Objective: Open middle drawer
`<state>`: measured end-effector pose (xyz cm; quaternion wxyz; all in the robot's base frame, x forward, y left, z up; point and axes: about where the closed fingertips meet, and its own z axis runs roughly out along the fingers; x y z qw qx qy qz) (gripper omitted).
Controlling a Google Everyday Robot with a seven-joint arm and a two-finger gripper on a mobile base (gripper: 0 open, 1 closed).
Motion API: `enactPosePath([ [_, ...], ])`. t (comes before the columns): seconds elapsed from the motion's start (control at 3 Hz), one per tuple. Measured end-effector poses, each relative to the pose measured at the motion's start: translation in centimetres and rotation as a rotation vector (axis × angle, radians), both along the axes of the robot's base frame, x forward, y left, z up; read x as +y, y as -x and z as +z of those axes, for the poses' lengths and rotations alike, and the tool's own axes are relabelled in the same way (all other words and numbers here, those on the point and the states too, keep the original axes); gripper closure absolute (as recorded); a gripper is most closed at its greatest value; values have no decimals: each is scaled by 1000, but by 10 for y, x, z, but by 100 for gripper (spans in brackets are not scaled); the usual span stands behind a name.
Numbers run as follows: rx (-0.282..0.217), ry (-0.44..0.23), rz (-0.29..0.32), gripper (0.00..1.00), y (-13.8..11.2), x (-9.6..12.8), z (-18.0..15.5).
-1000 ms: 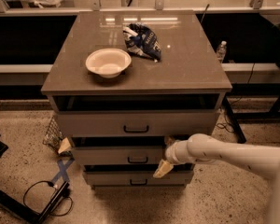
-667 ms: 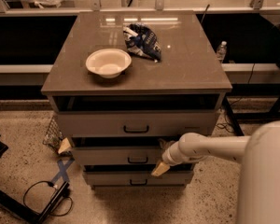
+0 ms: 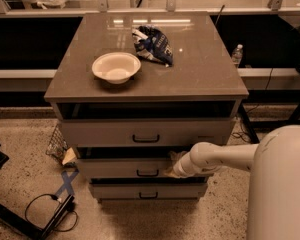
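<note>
Camera view, handling: the middle drawer (image 3: 115, 168) looks rigid and probably runs on slides, so a straight, level pull outward should move it. Its shallow front suggests light to moderate weight.
Camera view, hold: the small black bar handle (image 3: 148, 173) at the centre of the front. It is narrow and smooth, so a grip could slip.
Camera view, look: wide, shallow, flat grey front with a dark gap above it.
Camera view, place: second of three in the cabinet (image 3: 200, 64), below the top drawer (image 3: 100, 132).
Camera view, gripper: the gripper (image 3: 173, 167) sits at the drawer front, just right of the handle. It is partly open and closing.
</note>
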<state>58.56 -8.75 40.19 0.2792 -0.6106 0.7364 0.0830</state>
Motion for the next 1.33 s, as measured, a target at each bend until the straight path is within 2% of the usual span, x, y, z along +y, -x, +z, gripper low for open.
enactPosePath([
  [0.33,0,0,0,86,0,0,8],
  [0.67,0,0,0,100,0,0,12],
  [1.33,0,0,0,100,0,0,12],
])
